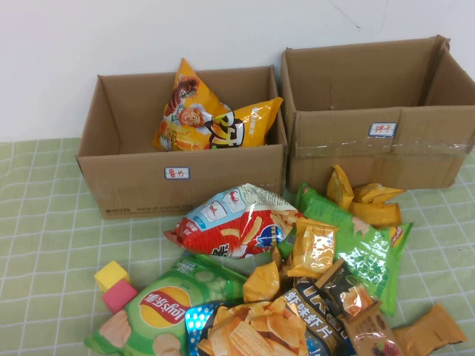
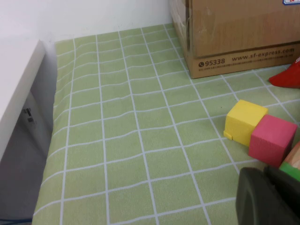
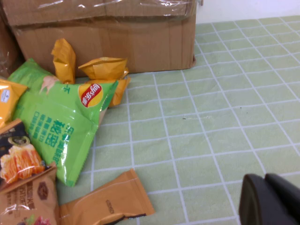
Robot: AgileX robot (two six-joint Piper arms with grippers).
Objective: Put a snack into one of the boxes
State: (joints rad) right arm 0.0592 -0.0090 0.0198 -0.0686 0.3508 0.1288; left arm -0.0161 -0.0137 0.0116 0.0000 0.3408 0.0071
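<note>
Brown cardboard makes up both boxes at the back of the surface (image 1: 44,222), which wears a green checked cloth. The left box (image 1: 141,185) stands open with an orange-yellow chip bag (image 1: 204,119) leaning inside it; a small white label with red writing sits on its front wall. The right box (image 1: 415,156), just beside it, is open too and shows only bare cardboard inside, with a like label on its front.

In front of the boxes lies a heap of snacks: a red-and-white bag (image 1: 230,222) nearest the left box, a green bag (image 1: 364,245) towards the right box, a second green bag (image 1: 163,311) at the near edge, and small orange packets (image 1: 371,204) against the right box. A yellow block (image 1: 111,274) and a pink block (image 1: 119,295) touch each other left of the heap.

The left pincer (image 2: 269,197) hovers low near the two blocks, closed and holding nothing. The right pincer (image 3: 272,199) hangs over bare cloth right of the heap, likewise closed and empty.
</note>
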